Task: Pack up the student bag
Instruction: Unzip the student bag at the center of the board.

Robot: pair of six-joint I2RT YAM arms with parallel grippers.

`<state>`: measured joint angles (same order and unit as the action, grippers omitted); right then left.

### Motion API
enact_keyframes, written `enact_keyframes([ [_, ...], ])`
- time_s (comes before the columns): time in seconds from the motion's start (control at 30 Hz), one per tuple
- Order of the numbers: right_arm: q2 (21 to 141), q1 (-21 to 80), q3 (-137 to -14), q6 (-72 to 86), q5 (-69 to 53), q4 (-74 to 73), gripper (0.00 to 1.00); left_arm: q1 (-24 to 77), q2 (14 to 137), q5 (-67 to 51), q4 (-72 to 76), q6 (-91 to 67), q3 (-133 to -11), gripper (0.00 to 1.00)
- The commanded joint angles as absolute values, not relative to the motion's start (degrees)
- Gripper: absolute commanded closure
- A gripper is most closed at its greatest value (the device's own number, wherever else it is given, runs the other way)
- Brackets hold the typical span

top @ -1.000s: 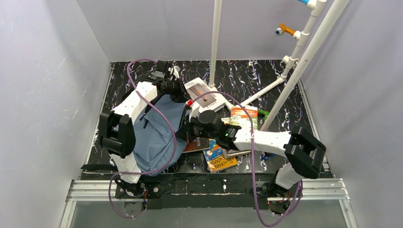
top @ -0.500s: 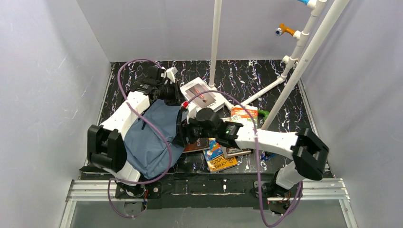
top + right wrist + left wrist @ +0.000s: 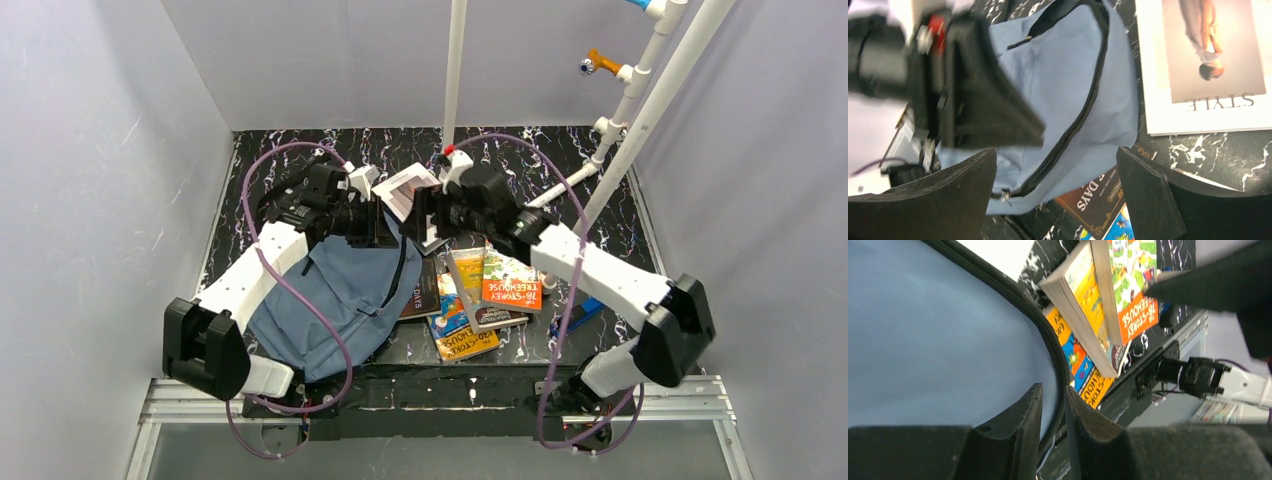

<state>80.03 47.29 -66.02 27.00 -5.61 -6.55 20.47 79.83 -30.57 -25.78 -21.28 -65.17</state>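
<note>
The slate-blue student bag (image 3: 320, 300) lies at front left, its upper right corner up by both grippers. My left gripper (image 3: 385, 228) hovers over that corner. In the left wrist view its jaws (image 3: 1054, 388) stand a narrow slit apart. The bag's black zipper trim (image 3: 1055, 347) runs through the slit with blue fabric (image 3: 938, 340) showing beside it. My right gripper (image 3: 418, 215) faces the left one and is wide open (image 3: 1056, 150) with nothing between its fingers. Below it are the bag (image 3: 1058, 75) and a dark "Days" book (image 3: 1098, 195).
A white "Style" magazine (image 3: 1208, 65) lies behind the grippers (image 3: 400, 185). Several books are piled right of the bag, among them an orange Treehouse book (image 3: 510, 280) and a yellow one (image 3: 465, 345). White pipes (image 3: 455, 80) stand at the back and slant across the right (image 3: 640, 130).
My right gripper opened wide and moved back from the bag's right edge towards the magazine. The left gripper moved a little towards the front and its jaws parted slightly. The bag now lies spread out more.
</note>
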Motion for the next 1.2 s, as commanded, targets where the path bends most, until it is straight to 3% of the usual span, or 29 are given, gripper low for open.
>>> enact_keyframes([
  [0.0, 88.6, 46.6, -79.2, 28.6, -3.2, -16.8, 0.03, 22.3, 73.4, -32.0, -26.3, -22.8, -62.2, 0.77],
  [0.17, 94.8, 46.5, -85.2, 26.8, -0.2, -21.9, 0.02, 22.4, 65.0, -26.1, -27.1, -26.8, -57.6, 0.77],
  [0.23, 95.6, 46.5, -85.4, 26.7, -0.2, -21.7, 0.02, 22.3, 60.9, -21.7, -27.9, -28.5, -56.1, 0.66],
  [0.3, 96.5, 46.2, -85.6, 27.3, -0.7, -21.6, 0.04, 22.3, 57.0, -18.5, -28.2, -30.7, -54.7, 0.48],
  [0.37, 97.7, 46.2, -85.8, 27.4, -3.8, -21.1, 0.13, 22.3, 53.8, -15.1, -29.1, -33.4, -54.0, 0.34],
  [0.5, 99.2, 46.2, -82.9, 29.4, -9.7, -16.4, 0.25, 22.3, 51.7, -9.1, -33.1, -40.1, -55.2, 0.19],
  [0.6, 99.9, 46.4, -81.6, 29.8, -11.9, -13.4, 0.41, 22.4, 53.3, -6.5, -35.7, -44.7, -57.0, 0.15],
  [0.73, 100.0, 46.6, -79.6, 29.2, -17.3, -8.4, 0.76, 22.3, 56.1, -4.0, -36.8, -52.3, -58.2, 0.17],
  [0.8, 99.7, 46.6, -78.3, 28.9, -19.8, -6.5, 0.98, 22.2, 57.3, -3.7, -35.9, -56.2, -58.2, 0.17],
  [0.97, 94.9, 47.5, -72.5, 27.6, -23.1, 0.9, 0.99, 21.9, 62.0, -3.7, -36.0, -64.4, -60.8, 0.20],
  [1.17, 88.0, 49.4, -65.6, 26.8, -28.6, 10.7, 0.99, 21.7, 68.3, -4.7, -34.0, -62.0, -65.2, 0.21],
])
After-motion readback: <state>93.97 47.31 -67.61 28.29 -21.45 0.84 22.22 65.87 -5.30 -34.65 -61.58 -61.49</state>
